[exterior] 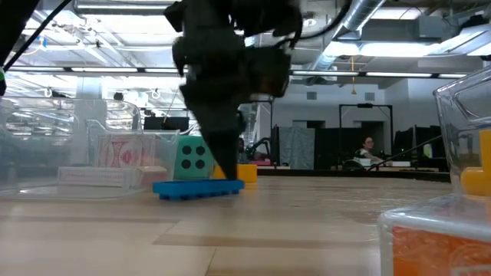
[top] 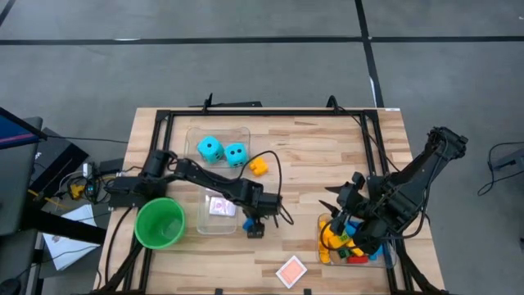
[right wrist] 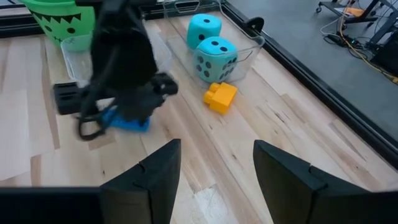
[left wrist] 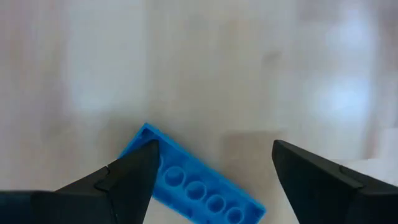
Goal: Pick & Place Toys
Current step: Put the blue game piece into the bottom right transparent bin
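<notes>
A flat blue brick [left wrist: 193, 183] lies on the wooden table near its middle. My left gripper [left wrist: 212, 149] points down over it, open; one fingertip stands at the brick's end and the other is off to its side. In the low view a finger [exterior: 222, 165] reaches down to the brick [exterior: 198, 188]. Two cyan dice [top: 211, 148] [top: 236, 153] sit in a clear bin, with a yellow brick [top: 259, 166] lying beside it. My right gripper [right wrist: 214, 174] hovers open and empty above a bin of mixed bricks [top: 352, 246] at the right. My left gripper comes at the blue brick from above with its fingers apart. One fingertip [left wrist: 140, 165] overlaps the brick's end [left wrist: 149, 134], but I cannot tell whether it touches. The brick lies flat on the table.
A green cup [top: 160, 223] stands at the near left. Beside it is a clear bin [top: 214, 223] holding red-and-white cards [top: 221, 206]. An orange-and-white box lies on the table near the front edge. A black frame rail [top: 270, 113] runs along the far side.
</notes>
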Robot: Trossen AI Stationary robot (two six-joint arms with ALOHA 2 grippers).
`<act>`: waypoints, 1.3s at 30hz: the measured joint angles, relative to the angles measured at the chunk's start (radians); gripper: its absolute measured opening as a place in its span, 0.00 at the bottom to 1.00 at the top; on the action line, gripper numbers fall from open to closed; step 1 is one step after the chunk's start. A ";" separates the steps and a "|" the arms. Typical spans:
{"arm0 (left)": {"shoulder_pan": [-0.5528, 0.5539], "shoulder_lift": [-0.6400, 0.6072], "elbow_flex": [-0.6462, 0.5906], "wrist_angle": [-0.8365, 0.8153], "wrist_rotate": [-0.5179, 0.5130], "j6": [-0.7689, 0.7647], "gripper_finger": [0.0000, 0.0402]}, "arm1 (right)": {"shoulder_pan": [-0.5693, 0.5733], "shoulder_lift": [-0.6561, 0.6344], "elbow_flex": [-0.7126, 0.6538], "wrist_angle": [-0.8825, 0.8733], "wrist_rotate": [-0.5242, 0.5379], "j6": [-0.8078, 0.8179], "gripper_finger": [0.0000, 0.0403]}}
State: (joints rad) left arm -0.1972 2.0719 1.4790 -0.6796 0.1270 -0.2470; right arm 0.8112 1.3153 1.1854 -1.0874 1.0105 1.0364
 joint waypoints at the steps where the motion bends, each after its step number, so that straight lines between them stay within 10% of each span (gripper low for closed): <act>1: -0.004 0.001 0.000 0.033 0.020 0.004 0.77 | 0.000 0.000 0.000 0.000 0.000 0.000 0.48; 11: -0.006 0.001 0.000 0.257 -0.049 0.059 0.77 | 0.000 0.000 0.000 0.001 -0.001 0.001 0.48; 23: -0.019 -0.041 0.000 -0.031 -0.204 -0.188 0.77 | 0.000 0.000 0.000 0.012 -0.019 0.003 0.48; 39: -0.066 -0.016 -0.008 0.002 -0.147 -0.312 0.77 | 0.000 0.000 0.000 0.019 -0.019 0.000 0.48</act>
State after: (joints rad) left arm -0.2634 2.0563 1.4712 -0.6781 -0.0196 -0.5587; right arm 0.8112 1.3151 1.1854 -1.0679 0.9916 1.0367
